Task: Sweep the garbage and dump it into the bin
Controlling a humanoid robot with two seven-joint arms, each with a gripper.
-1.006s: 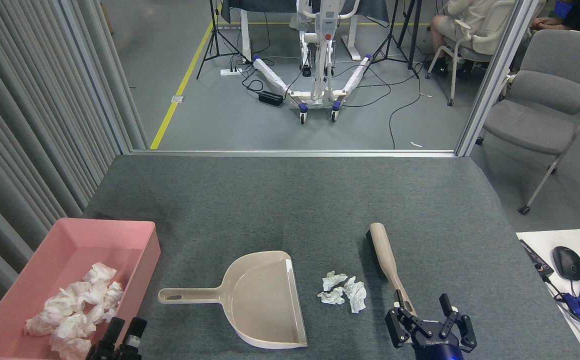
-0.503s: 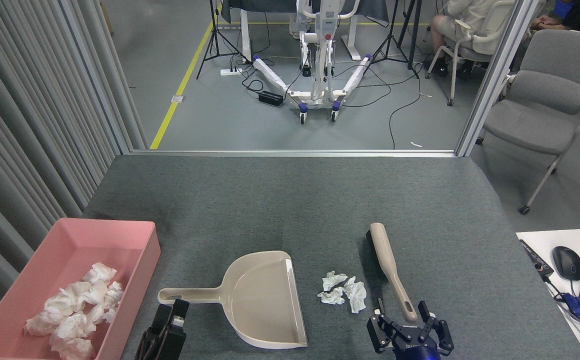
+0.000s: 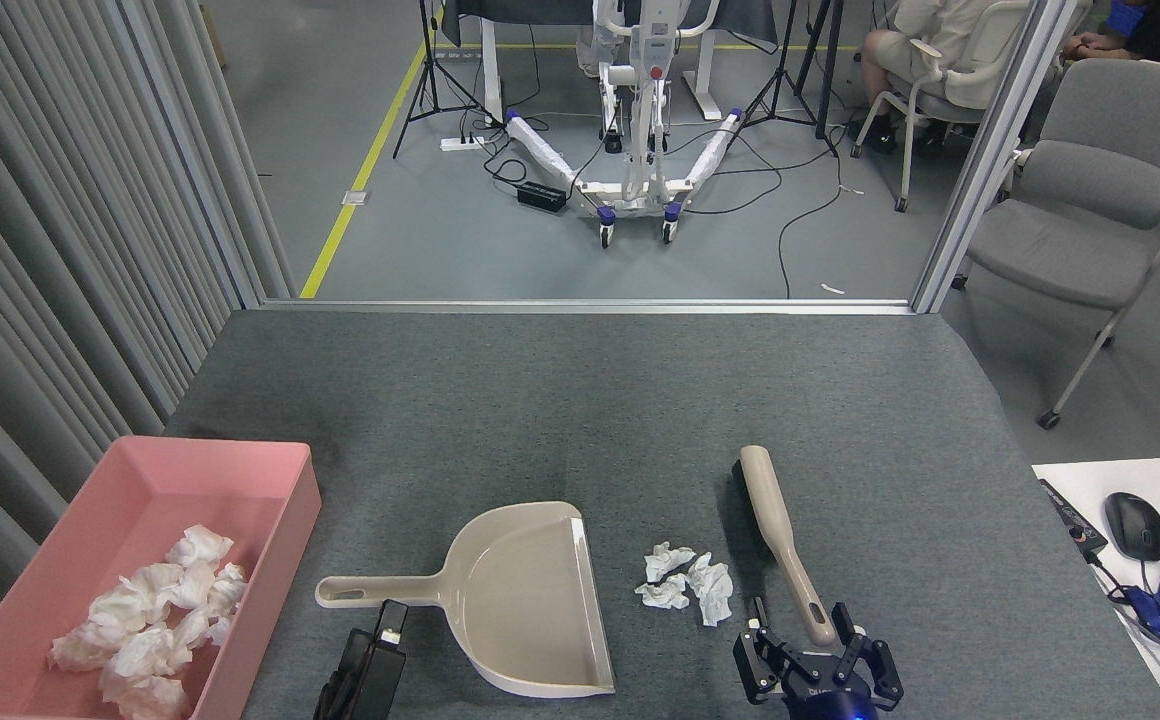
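White crumpled garbage (image 3: 685, 582) lies on the grey table between the beige dustpan (image 3: 530, 598) and the beige brush (image 3: 778, 535). More tissue wads (image 3: 155, 625) fill the near end of the pink bin (image 3: 270, 470) at the left. My right gripper (image 3: 810, 648) is open, its fingers on either side of the near end of the brush handle. Just below the dustpan's handle sits my left gripper (image 3: 387, 622), seen end-on and dark, so its state is unclear.
Grey slatted panels stand along the left. Beyond the table's far edge is floor with cables, tripods and a wheeled frame (image 3: 635, 130). A grey chair (image 3: 1090, 200) stands at the right, and a mouse (image 3: 1135, 525) lies on a white desk.
My left gripper has moved right and forward, from beside the bin to just under the dustpan handle. My right gripper has shifted left to straddle the brush handle's end.
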